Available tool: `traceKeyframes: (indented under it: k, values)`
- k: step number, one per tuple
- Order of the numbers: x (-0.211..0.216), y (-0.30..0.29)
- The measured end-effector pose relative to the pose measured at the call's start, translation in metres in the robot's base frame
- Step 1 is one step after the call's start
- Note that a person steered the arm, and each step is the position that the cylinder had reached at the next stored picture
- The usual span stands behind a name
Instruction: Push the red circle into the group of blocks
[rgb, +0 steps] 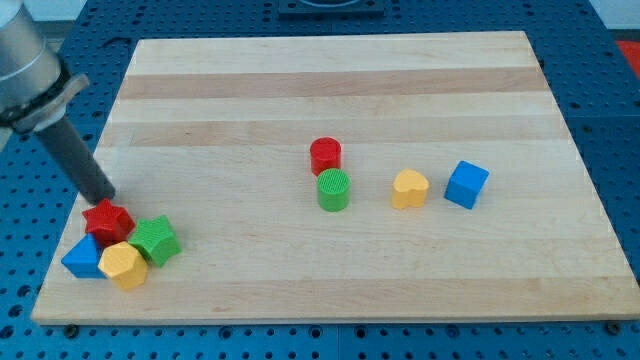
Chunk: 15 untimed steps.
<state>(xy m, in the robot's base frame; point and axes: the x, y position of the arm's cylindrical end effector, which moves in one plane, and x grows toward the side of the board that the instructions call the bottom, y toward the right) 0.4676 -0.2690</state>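
Observation:
The red circle (325, 156) stands near the board's middle, touching the green circle (334, 190) just below it. A group of blocks sits at the view's bottom left: a red star (107, 219), a green star (155, 240), a yellow block (123, 264) and a blue block (82, 258). My tip (106, 197) rests at the upper edge of the red star, far to the left of the red circle.
A yellow heart (410, 188) and a blue cube (466, 184) stand to the right of the green circle. The wooden board (330, 80) lies on a blue perforated table. The arm's grey body (25, 65) is at the view's top left.

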Motion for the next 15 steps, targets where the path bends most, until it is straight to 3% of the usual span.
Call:
traceKeyframes:
  k: [1, 2, 3, 4, 6, 8, 9, 11, 12, 15]
  values:
    - [-0.064, 0.043]
    - [-0.122, 0.137]
    - [-0.134, 0.254]
    - [-0.114, 0.293]
    - [-0.035, 0.264]
    - [0.023, 0.167]
    - [0.021, 0.173]
    - [0.026, 0.26]
    - [0.06, 0.265]
    - [0.072, 0.155]
